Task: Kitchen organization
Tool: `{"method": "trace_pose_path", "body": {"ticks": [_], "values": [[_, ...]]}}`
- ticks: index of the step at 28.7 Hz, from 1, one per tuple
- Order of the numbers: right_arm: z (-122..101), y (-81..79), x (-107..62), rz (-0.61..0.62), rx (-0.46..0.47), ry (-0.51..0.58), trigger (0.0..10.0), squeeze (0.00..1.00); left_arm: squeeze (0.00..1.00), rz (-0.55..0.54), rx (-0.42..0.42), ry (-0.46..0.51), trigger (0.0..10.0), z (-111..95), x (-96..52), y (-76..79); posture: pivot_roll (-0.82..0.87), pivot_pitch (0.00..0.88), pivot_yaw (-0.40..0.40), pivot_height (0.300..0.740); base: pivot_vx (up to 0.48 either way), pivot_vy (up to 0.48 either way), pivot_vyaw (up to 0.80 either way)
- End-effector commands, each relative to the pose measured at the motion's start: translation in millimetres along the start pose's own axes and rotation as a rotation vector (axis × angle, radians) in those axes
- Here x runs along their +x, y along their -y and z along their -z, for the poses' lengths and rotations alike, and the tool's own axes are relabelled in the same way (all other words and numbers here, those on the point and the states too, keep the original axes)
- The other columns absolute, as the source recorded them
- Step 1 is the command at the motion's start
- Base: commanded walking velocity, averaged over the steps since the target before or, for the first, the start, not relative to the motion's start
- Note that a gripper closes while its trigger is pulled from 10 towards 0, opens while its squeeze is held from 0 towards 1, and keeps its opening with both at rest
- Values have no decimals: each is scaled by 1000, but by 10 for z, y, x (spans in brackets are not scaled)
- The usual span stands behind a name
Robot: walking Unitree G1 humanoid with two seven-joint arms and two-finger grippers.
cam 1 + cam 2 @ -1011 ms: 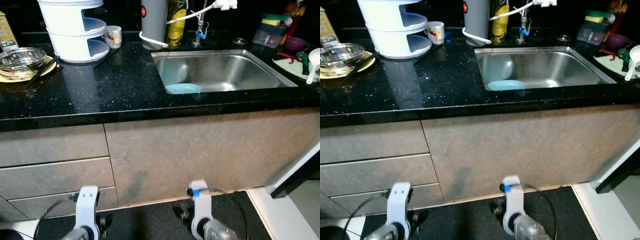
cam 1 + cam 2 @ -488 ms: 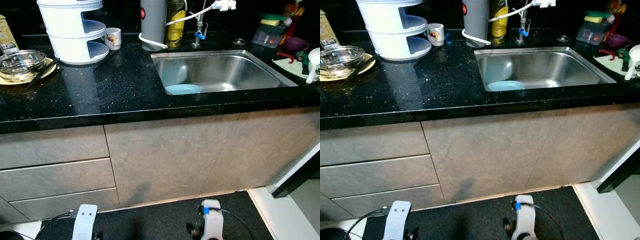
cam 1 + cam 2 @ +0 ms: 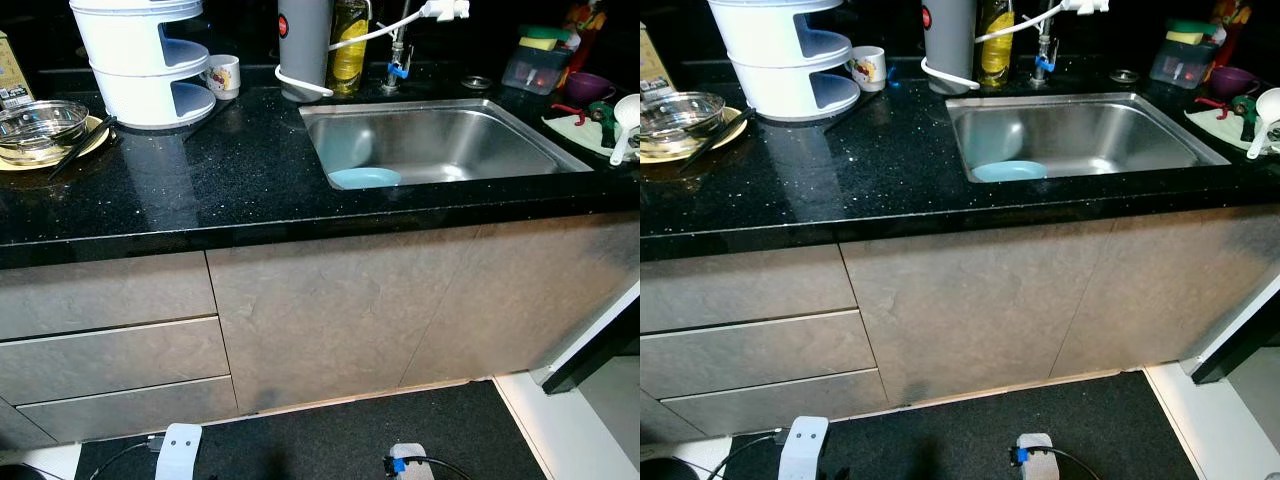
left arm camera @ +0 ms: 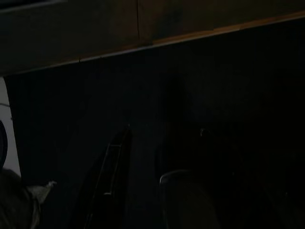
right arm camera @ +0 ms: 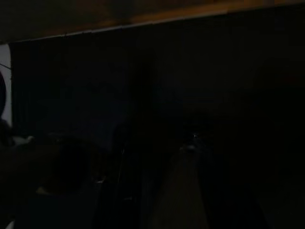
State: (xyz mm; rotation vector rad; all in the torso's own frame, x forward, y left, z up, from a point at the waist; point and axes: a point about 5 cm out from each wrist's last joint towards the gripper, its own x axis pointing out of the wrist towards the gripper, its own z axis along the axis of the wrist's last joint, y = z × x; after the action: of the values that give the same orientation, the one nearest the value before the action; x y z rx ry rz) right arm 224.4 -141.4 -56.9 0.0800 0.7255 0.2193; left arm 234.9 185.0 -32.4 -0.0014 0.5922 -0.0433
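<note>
Left eye view shows a blue plate (image 3: 365,178) lying in the sink (image 3: 520,150) near the table's (image 3: 200,180) front edge, and a glass bowl (image 3: 40,122) at its left end. Left wrist view is dark, showing the left hand (image 4: 143,191) above the floor; right hand (image 5: 152,191) too. Open or closed, I cannot tell.

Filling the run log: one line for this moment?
arms: idle, hanging low | blue plate: in sink | glass bowl: on counter
</note>
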Motion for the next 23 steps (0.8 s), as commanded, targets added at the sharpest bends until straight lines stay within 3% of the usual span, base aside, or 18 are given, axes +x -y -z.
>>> {"method": "trace_pose_path", "body": {"ticks": [1,2,3,6,11,15,16,18,20,23], "values": [[50,-10,-4,3,-42,-22,10000,0,0,5,-5,-17,10000,62,-11,0,37,220,-9,740,0,0,0],[50,-10,-4,3,-42,-22,10000,0,0,5,-5,-17,10000,62,-11,0,37,220,-9,740,0,0,0],[-46,44,18,49,-136,-7,10000,0,0,30,5,4,10000,11,14,27,43,229,7,740,0,0,0],[-77,67,22,70,-161,3,10000,0,0,42,11,12,10000,-5,19,38,43,229,7,740,0,0,0],[-183,159,27,114,-293,25,10000,0,0,66,48,34,10000,-33,23,68,69,240,-9,740,0,0,0],[-133,169,17,96,-294,-2,10000,0,0,56,23,49,10000,-11,6,98,71,236,-20,740,0,0,0],[-155,215,22,98,-237,-27,10000,51,0,61,15,52,10000,-10,6,112,63,236,-26,740,0,0,0],[-190,272,24,91,-218,-52,10000,514,0,76,18,54,10000,3,4,148,71,238,-30,740,0,0,0],[-197,241,28,110,-278,-22,10000,545,0,85,13,39,10000,37,1,187,89,242,-33,740,0,0,0],[-195,184,39,129,-292,2,10000,518,0,98,23,40,10000,48,-4,223,95,244,-35,740,0,0,0]]}}
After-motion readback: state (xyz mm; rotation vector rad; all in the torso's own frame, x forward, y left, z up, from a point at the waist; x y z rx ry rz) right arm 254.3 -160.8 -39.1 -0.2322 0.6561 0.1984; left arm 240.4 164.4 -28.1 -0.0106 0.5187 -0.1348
